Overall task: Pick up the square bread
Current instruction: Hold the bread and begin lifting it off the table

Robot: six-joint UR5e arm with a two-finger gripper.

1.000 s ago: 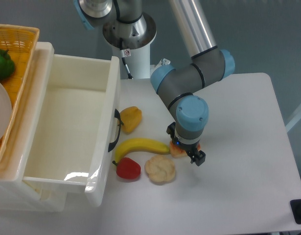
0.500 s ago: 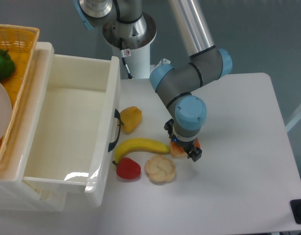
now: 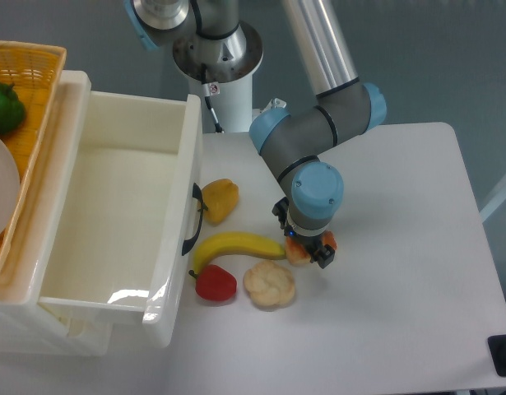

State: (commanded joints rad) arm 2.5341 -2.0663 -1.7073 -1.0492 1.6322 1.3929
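White table [image 3: 401, 206], food crowded together — the bread [image 3: 299, 250] sits at the banana's [image 3: 236, 246] tip, bun [image 3: 269, 285] just below, mostly hidden under the gripper [image 3: 306, 245]; finger state I can't tell. Drawer [image 3: 113, 206] open; basket [image 3: 26, 82] holds a green pepper [image 3: 4, 107].

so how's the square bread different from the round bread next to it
The square bread is orange-brown; the round bread is pale beige. The square bread is mostly hidden under the gripper, while the round bread lies in plain view, untouched. The square bread looks smaller, though only partly seen. Both sit near the banana.
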